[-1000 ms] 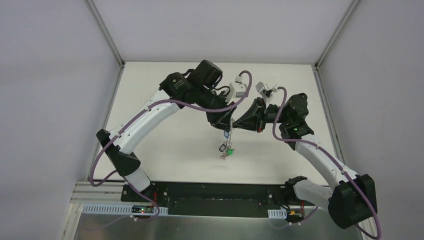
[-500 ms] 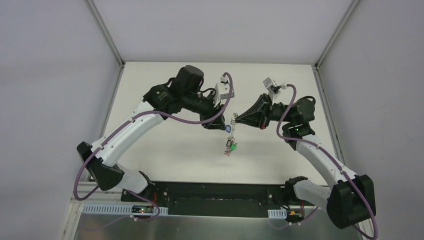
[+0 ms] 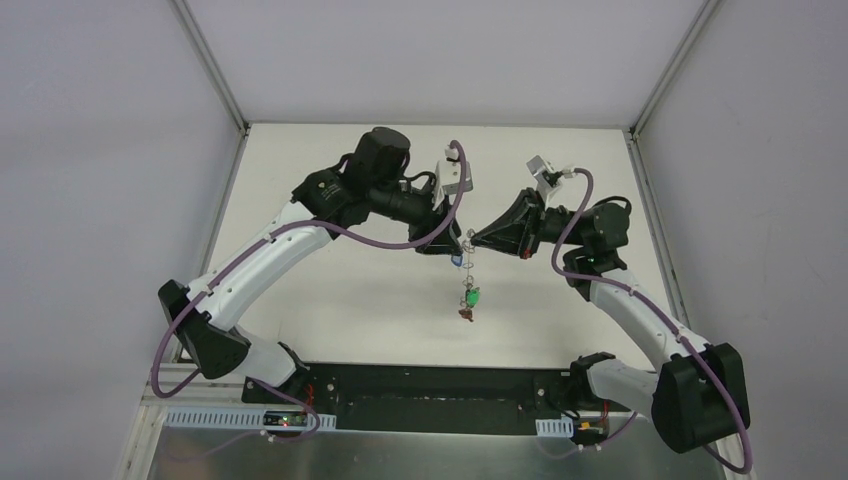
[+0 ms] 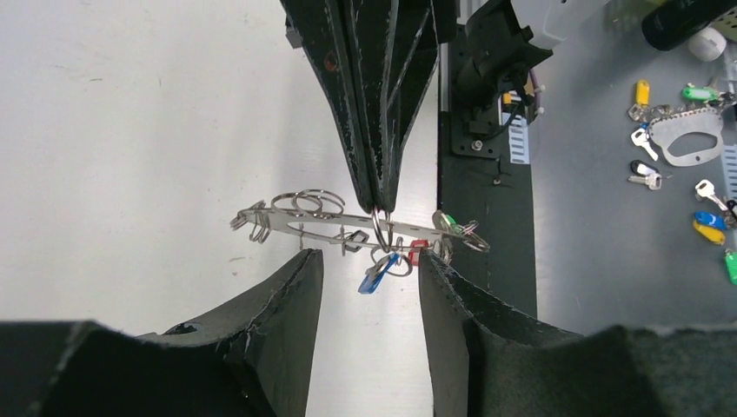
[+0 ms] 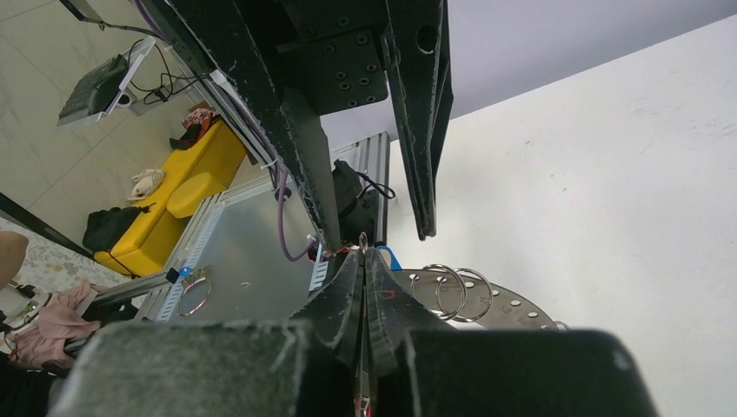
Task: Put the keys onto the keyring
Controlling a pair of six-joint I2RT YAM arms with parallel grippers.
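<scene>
Hanging in the air, keyring [image 4: 317, 228] looks thin, stiff, light, swingy; right gripper [image 4: 380, 201] pinches one rim loop tight. Left gripper [image 4: 367, 276] stands part-open, empty, flanking blue-tagged key [image 4: 375, 271]. I'd grip the flat rim.

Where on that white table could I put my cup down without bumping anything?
Bare table lies inside the left arm's arch, and between the dangling keys and the right arm. Crowded where the left gripper and right gripper meet at the keyring.
</scene>
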